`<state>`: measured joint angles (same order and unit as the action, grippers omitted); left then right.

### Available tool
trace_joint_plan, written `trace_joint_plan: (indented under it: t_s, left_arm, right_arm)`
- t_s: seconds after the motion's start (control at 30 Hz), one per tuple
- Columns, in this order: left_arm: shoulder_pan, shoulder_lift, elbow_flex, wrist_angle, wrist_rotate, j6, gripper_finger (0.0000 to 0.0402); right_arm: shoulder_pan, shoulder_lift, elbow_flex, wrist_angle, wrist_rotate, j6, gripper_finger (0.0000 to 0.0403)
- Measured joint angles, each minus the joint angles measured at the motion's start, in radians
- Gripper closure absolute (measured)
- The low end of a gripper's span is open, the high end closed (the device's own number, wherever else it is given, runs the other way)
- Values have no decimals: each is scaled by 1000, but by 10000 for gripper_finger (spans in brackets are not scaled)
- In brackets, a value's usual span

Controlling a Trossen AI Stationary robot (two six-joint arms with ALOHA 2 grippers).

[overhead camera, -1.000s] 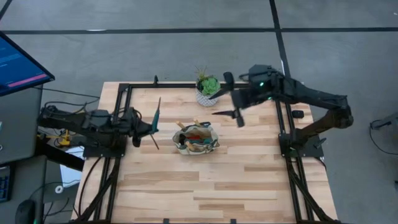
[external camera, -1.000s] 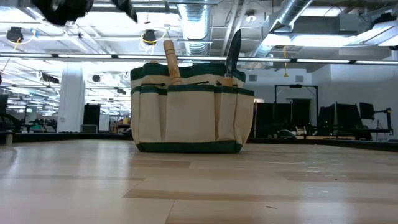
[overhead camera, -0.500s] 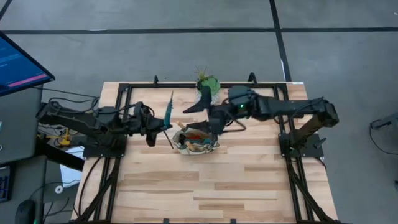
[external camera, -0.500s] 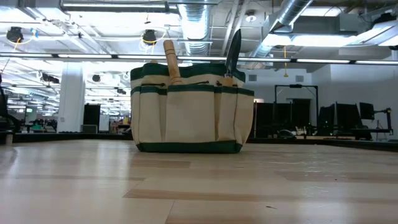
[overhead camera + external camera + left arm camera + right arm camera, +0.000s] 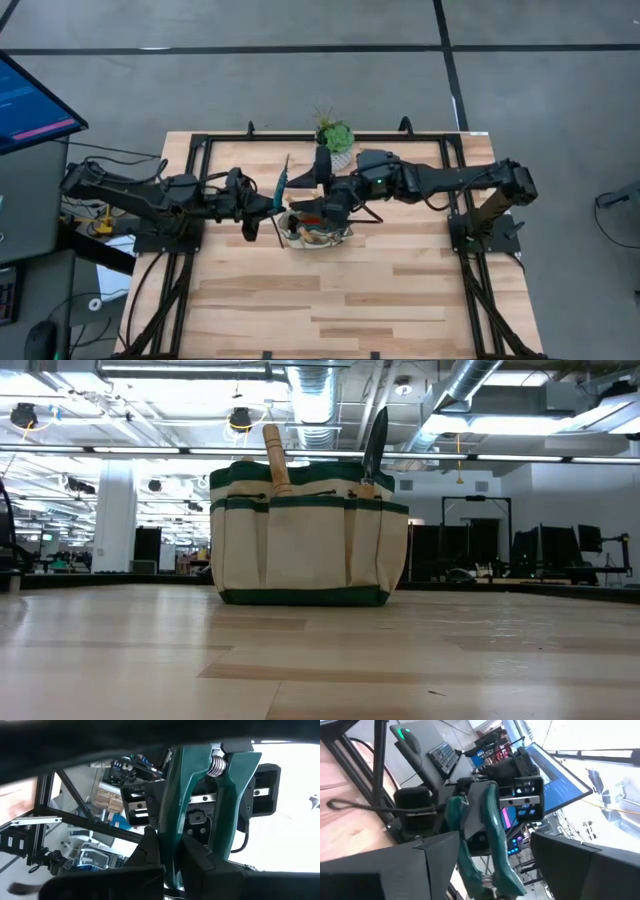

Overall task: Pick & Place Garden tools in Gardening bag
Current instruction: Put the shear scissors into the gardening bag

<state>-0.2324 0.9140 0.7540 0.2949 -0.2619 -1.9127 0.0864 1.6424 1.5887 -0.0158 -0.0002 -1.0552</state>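
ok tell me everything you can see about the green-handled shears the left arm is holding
The shears have two teal-green handles that look like plastic, joined near a coiled metal spring. The left hand is shut on them, dark fingers clamping one handle, and holds them in the air beside the gardening bag. The right hand is open close by, not gripping them. The blades' state is unclear.

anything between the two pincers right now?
Yes: the green-handled shears, held by the left pincer, stand between it and the open right pincer, above the bag's edge. High view shows it.
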Motion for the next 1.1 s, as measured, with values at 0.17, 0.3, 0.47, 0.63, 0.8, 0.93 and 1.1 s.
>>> trace_joint_plan:
  t_s: [0.17, 0.3, 0.47, 0.63, 0.8, 0.93, 1.1]
  left_arm:
    - [5, 6, 0, 0, 0, 0, 395]
    - [7, 6, 0, 4, 0, 0, 396]
    - [27, 18, -1, 11, 3, -12, 395]
    - [27, 38, -1, 19, 0, -29, 395]
    - [28, 71, 0, 85, 3, -33, 395]
    - [38, 93, 0, 125, 16, -25, 395]
    - [38, 117, 0, 146, 30, -23, 395]
  right_arm:
    - [-12, 0, 0, 5, -1, -1, 164]
    - [-19, 0, 0, 15, -2, -2, 164]
    - [-30, 0, 0, 16, -4, 5, 164]
    - [-30, 0, 1, 16, -6, 5, 164]
    - [-34, 0, 1, 11, -7, 1, 164]
    - [-39, 0, 2, 4, -7, 6, 164]
    - [-45, 0, 2, -2, -9, 8, 164]
